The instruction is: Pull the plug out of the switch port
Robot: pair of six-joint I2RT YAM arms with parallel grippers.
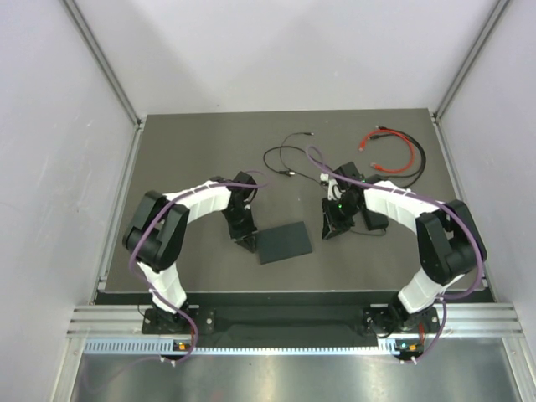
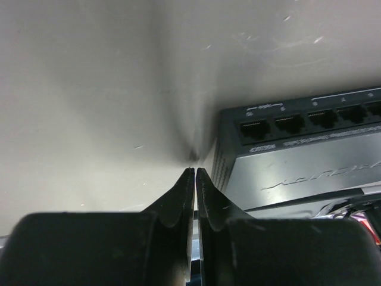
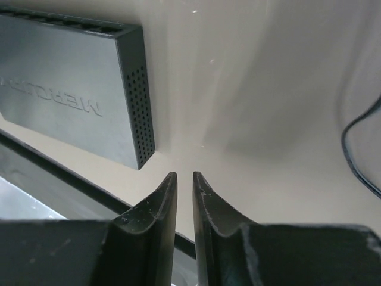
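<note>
The switch [image 1: 285,241] is a flat dark grey box lying on the table between my two arms. In the left wrist view its row of sockets [image 2: 289,124] faces the camera, and every socket in sight is empty. The plug is out of view there. My left gripper [image 2: 195,170] is shut on nothing, its tips low on the table just left of the switch [image 2: 309,173] corner. My right gripper [image 3: 184,174] holds nothing and shows a narrow gap, a little off the switch's [image 3: 65,101] perforated short side. From above, the left gripper [image 1: 248,244] and right gripper [image 1: 329,232] flank the box.
A thin black cable [image 1: 285,155] loops behind the switch, and a red and black cable bundle [image 1: 394,144] lies at the back right. Part of a black cable [image 3: 357,155] curves at the right of the right wrist view. The table's dark front edge [image 3: 59,173] runs close below the switch.
</note>
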